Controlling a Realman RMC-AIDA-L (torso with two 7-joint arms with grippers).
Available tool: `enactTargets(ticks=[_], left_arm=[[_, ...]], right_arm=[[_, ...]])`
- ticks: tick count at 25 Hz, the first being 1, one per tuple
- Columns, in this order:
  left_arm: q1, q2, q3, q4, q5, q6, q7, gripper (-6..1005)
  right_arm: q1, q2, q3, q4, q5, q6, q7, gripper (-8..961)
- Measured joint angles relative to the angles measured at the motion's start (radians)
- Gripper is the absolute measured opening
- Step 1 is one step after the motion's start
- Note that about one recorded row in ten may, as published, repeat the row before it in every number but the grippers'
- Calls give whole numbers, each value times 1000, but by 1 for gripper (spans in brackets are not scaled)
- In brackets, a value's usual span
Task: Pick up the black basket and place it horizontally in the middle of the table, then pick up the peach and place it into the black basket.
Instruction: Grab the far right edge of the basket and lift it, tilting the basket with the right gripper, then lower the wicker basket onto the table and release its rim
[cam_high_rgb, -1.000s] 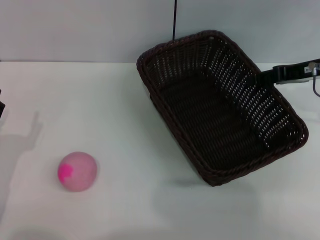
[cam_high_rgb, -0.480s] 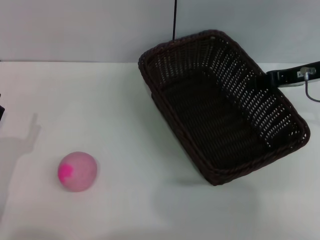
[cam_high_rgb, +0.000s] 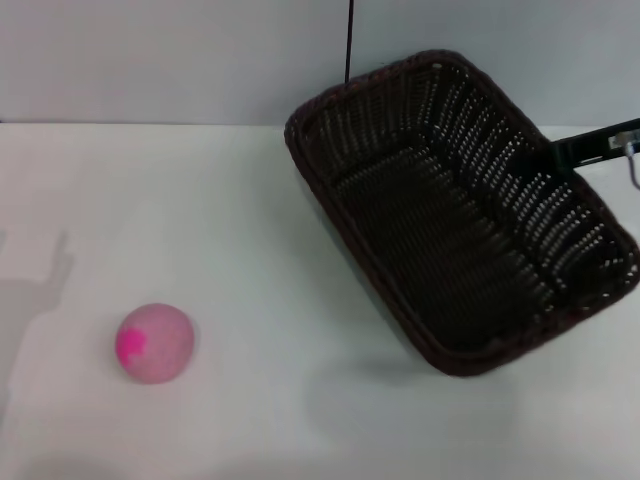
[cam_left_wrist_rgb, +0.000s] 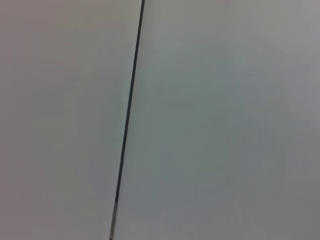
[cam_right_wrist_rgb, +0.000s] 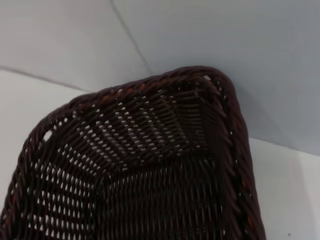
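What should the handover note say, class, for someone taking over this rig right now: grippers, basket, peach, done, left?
Right gripper: at the black basket's right rim, apparently holding it; the basket looks angled, right of centre.
Left gripper: not in view.
Peach: on the table, front left, untouched.
Done: nothing yet.
Left: pick up the basket and set it down horizontally mid-table, then put the peach in it.

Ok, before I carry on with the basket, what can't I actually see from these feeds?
- Right claw: head view shows only a dark arm at the black basket rim; its fingers are lost against the dark weave.
- Left claw: in no view; the left wrist view shows only wall.
- The peach: absent from both wrist views.
- Whether the basket touches the table: unclear.
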Motion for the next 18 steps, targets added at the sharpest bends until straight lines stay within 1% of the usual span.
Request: enactTargets(ticks=[3,5,9,12,15,18], left_arm=[[8,0,0,4,0,0,6,772],[11,1,1,6,0,0,8,772],[14,2,3,17,0,-3,8,772],[11,2,17,21,0,-4,9,773],[6,2,42,24,0,-5,11,773],[5,0,46,23,0,-6,11,773]], right_arm=[[-26,0,-28,-118,0,-102,-22,156],[-36,-3,-53,-187,-1,-193,-62,157],[-38,-9,-74,-275,-2,-340,-180,157],[-44,-4,-102,-336,-3,-372,-284,158],[-62,12,-147,-387,-5,-353,-384,158],[-65,30,-182,-400,-2,-327,-483,156]])
